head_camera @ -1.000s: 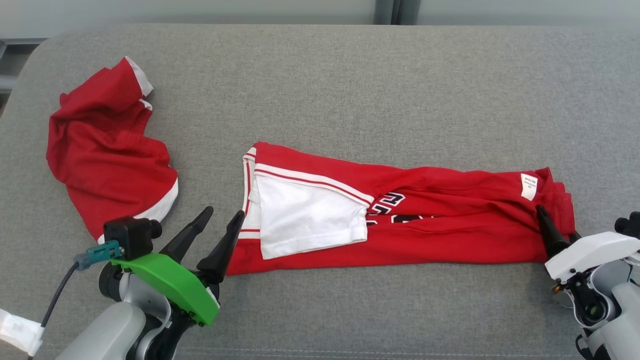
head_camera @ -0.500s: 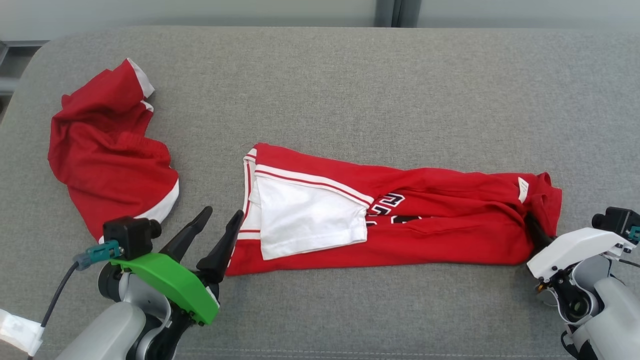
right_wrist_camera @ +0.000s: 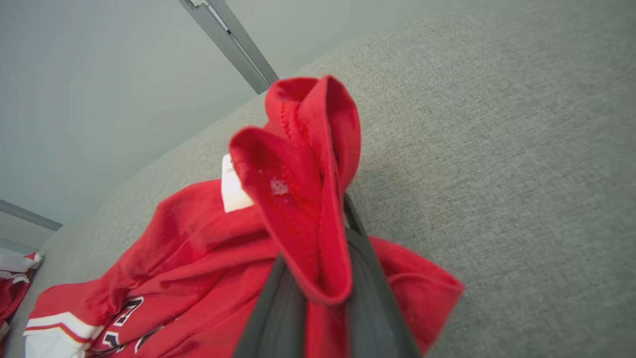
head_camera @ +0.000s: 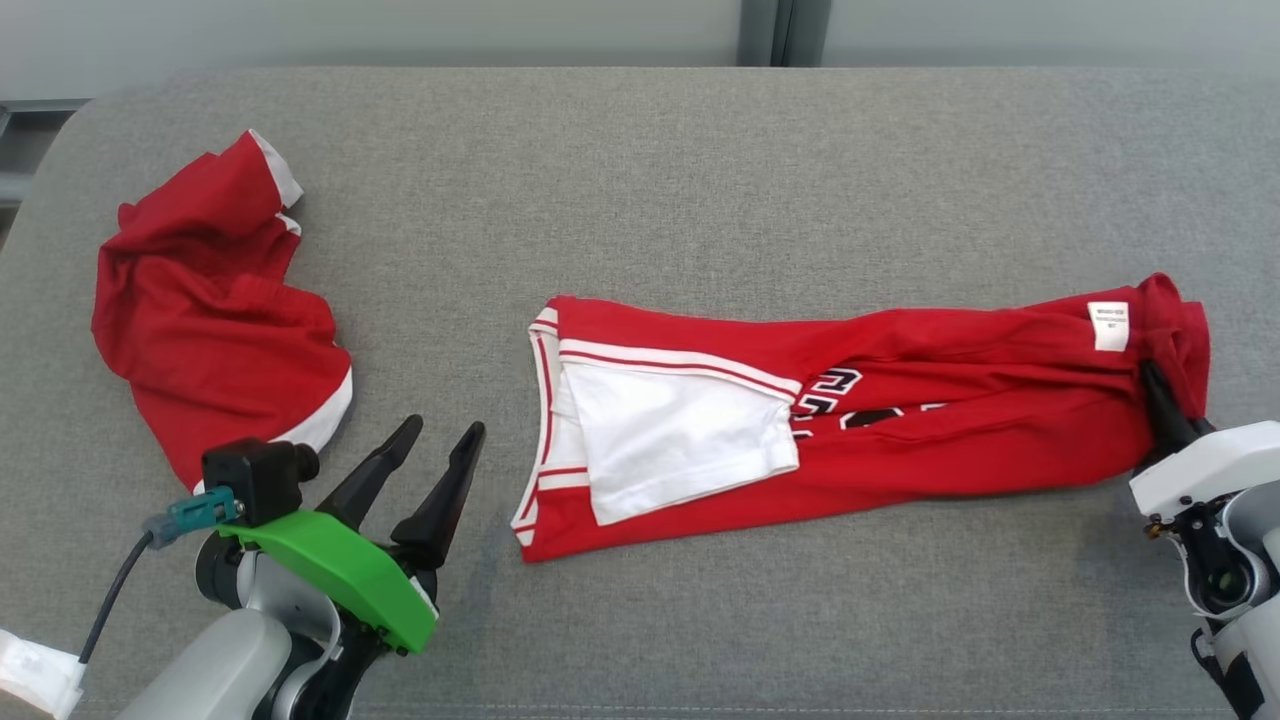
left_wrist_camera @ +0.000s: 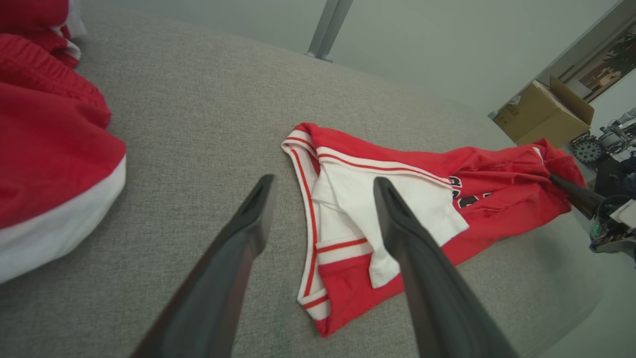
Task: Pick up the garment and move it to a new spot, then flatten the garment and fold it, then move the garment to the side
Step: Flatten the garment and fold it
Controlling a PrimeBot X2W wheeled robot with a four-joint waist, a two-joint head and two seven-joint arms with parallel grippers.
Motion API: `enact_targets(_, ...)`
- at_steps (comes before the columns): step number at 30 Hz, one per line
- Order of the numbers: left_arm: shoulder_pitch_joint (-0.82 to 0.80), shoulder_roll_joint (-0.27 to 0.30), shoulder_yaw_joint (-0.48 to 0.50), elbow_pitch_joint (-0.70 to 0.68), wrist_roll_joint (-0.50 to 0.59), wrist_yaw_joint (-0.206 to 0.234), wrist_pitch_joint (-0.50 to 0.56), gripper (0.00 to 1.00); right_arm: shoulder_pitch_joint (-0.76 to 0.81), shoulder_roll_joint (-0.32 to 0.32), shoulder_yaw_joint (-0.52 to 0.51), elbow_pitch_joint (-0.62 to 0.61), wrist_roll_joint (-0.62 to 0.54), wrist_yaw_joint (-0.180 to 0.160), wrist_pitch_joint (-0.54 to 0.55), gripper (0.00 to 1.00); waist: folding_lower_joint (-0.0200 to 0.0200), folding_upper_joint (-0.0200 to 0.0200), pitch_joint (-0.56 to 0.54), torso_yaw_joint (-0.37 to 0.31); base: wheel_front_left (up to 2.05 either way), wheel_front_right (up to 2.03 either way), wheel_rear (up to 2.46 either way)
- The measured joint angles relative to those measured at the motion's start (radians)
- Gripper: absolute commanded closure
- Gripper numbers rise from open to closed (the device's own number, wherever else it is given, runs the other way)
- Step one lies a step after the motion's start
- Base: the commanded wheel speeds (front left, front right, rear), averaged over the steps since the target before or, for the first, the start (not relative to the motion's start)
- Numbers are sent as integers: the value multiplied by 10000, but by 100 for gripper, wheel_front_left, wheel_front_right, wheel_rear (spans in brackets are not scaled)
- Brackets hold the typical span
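The red garment (head_camera: 900,440) with white trim, a white panel and black lettering lies folded lengthwise across the grey padded surface (head_camera: 700,180). My right gripper (head_camera: 1160,400) is shut on the garment's right end, and the bunched red hem (right_wrist_camera: 308,199) stands up between its fingers. A white label (head_camera: 1108,326) sits near that end. My left gripper (head_camera: 440,432) is open at the lower left, a short way left of the garment's white-trimmed end (left_wrist_camera: 318,199), touching nothing.
A second crumpled red garment with white trim (head_camera: 210,330) lies at the far left, just above my left arm. A cardboard box (left_wrist_camera: 541,114) stands beyond the surface's far right end. A grey wall runs behind.
My right gripper has dragged the garment to the right and a little farther back. Its left end has slid away from my left gripper, which stays put. The camera tilted slightly.
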State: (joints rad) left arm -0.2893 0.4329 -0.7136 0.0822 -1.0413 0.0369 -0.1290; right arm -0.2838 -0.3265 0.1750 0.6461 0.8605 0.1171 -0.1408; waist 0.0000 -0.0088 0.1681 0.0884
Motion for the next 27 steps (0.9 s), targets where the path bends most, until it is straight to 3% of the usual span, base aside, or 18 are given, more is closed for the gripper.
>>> enact_targets(5, 26, -10, -2, -13, 0, 0, -56, 0, -25, -278, -15, -242, -178, 0, -98, 100, 1, 0, -55, -33, 0, 0, 0)
enact_targets(16, 39, -142, -92, 19, -2, 0, -56, 0, -272, -82, 947, -1689, -520, 23, -247, 100, 0, 0, -321, 93, 0, 0, 0)
enact_targets(27, 47, -334, -113, 73, -27, 54, -56, 0, 280, 1260, 2746, -3147, -54, 59, 359, 100, 1, 0, -567, 743, 0, 0, 0)
